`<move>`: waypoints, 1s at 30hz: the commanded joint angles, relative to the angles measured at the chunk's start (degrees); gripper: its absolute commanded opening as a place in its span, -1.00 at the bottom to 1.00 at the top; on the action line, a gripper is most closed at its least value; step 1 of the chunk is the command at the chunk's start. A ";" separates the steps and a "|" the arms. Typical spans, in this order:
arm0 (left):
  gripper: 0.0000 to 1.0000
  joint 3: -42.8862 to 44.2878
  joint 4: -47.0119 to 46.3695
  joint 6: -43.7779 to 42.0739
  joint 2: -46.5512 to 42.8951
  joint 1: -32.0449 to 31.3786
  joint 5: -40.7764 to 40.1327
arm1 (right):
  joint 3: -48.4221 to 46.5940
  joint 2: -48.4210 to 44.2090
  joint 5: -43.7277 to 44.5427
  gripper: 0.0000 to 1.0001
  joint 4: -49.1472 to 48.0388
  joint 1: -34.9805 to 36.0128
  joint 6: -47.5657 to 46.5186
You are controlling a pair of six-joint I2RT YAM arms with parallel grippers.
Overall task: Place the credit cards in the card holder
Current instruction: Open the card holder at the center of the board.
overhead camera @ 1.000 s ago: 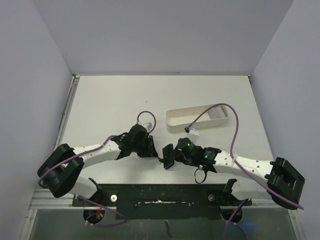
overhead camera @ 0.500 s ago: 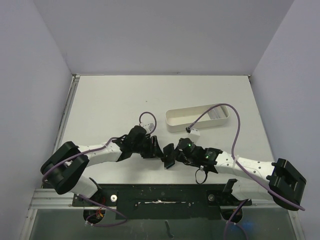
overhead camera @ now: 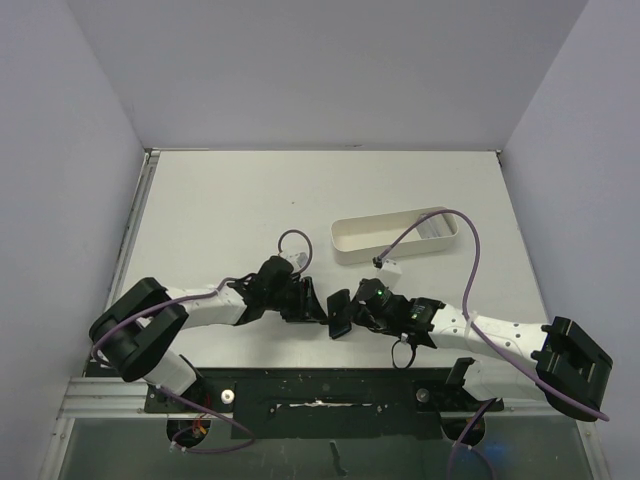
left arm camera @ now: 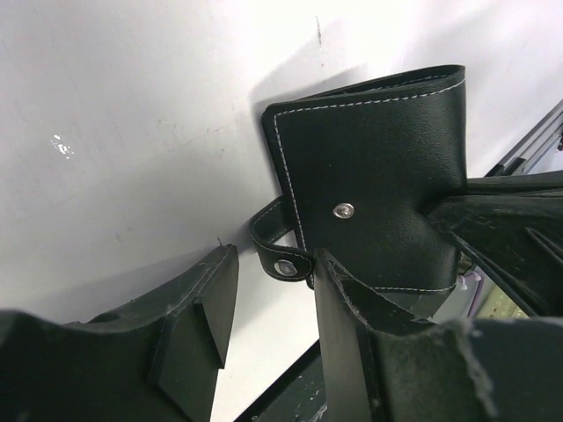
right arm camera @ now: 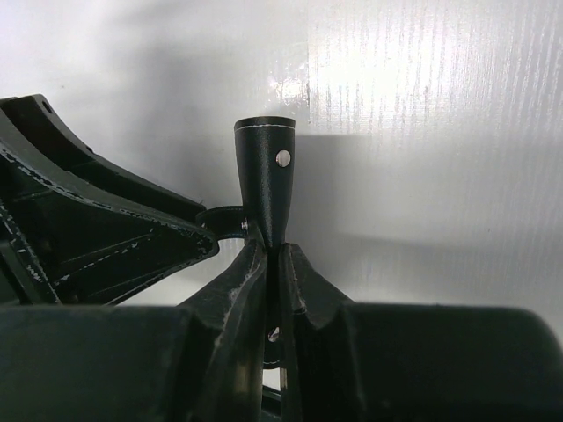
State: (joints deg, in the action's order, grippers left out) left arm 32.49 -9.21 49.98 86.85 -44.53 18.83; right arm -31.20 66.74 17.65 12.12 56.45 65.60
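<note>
The black card holder point(overhead camera: 338, 312) stands on edge near the table's front, between the two arms. My right gripper point(overhead camera: 350, 312) is shut on it; in the right wrist view the folded case point(right arm camera: 265, 189) sticks out of the pinched fingers. My left gripper point(overhead camera: 313, 308) is open right beside it; in the left wrist view the case point(left arm camera: 378, 189) fills the upper right and its snap tab point(left arm camera: 281, 255) hangs at the tip of the right finger point(left arm camera: 339, 299). A pale card point(overhead camera: 437, 229) shows inside the white tray.
The long white rectangular tray point(overhead camera: 392, 236) lies behind the grippers at centre right, with a purple cable arching over it. The black rail of the arm mounts point(overhead camera: 320, 395) runs along the front edge. White walls enclose the table on three sides.
My left gripper has moved right, from a gap away to right beside the card holder's tab. My right gripper has held the case nearly still.
</note>
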 commanded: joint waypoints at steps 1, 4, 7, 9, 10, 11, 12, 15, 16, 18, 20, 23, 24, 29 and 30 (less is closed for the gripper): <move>-0.25 1.35 -2.34 -0.60 0.69 -0.11 0.06 | 0.21 -1.04 2.56 -0.86 -1.76 0.03 0.57; -0.41 2.34 -0.86 -1.75 0.89 -0.11 -0.76 | 0.52 -1.16 2.95 -0.85 -1.51 -0.02 0.78; -0.64 3.44 1.34 -2.62 1.08 -0.18 -1.72 | 0.11 -1.29 3.84 -0.78 0.04 -0.02 0.90; -0.78 3.63 1.75 -2.62 0.54 -0.16 -1.82 | -0.56 -1.75 4.66 -0.71 1.91 -0.05 0.96; -0.85 3.63 1.86 -2.54 0.06 -0.20 -1.91 | -0.94 -2.14 5.08 -0.64 3.05 -0.03 1.00; -0.94 3.68 1.91 -2.28 -0.50 -0.20 -1.81 | -1.60 -2.49 5.43 -0.55 4.20 -0.04 1.02; -1.00 3.59 1.75 -1.81 -1.30 -0.19 -1.39 | -2.26 -2.81 5.72 -0.42 5.70 0.02 0.95; -1.00 3.20 -0.33 -0.03 -3.08 -0.19 0.63 | -4.79 -3.18 6.55 -0.21 10.94 0.10 0.71; -1.00 2.96 -1.14 0.75 -3.92 -0.20 1.31 | -5.51 -3.15 6.29 -0.17 11.98 0.16 0.39; -1.00 2.19 -2.88 2.19 -5.78 -0.20 2.24 | -6.47 -3.07 5.55 -0.09 12.69 0.32 -0.60; -1.00 1.81 -4.02 3.18 -7.66 -0.20 2.64 | -6.82 -2.61 4.30 -0.03 11.60 0.47 -1.77; -1.00 1.71 -4.59 3.93 -9.62 -0.20 2.79 | -6.93 -1.55 2.27 0.06 8.84 0.67 -2.95; -1.00 1.62 -4.85 4.21 -10.12 -0.19 2.90 | -7.01 -1.19 1.59 0.10 7.97 0.75 -3.13; -1.00 0.95 -5.91 5.56 -11.82 -0.20 3.10 | -7.66 0.78 -0.65 0.26 4.44 1.51 -3.63; -1.00 0.85 -5.83 5.53 -11.87 -0.20 3.06 | -7.79 1.29 -0.91 0.26 4.21 1.56 -3.64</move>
State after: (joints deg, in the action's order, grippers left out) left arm 33.47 -10.87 54.17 76.95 -44.53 20.71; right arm -36.05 66.67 18.13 20.97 57.28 63.16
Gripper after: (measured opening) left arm 0.054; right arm 0.623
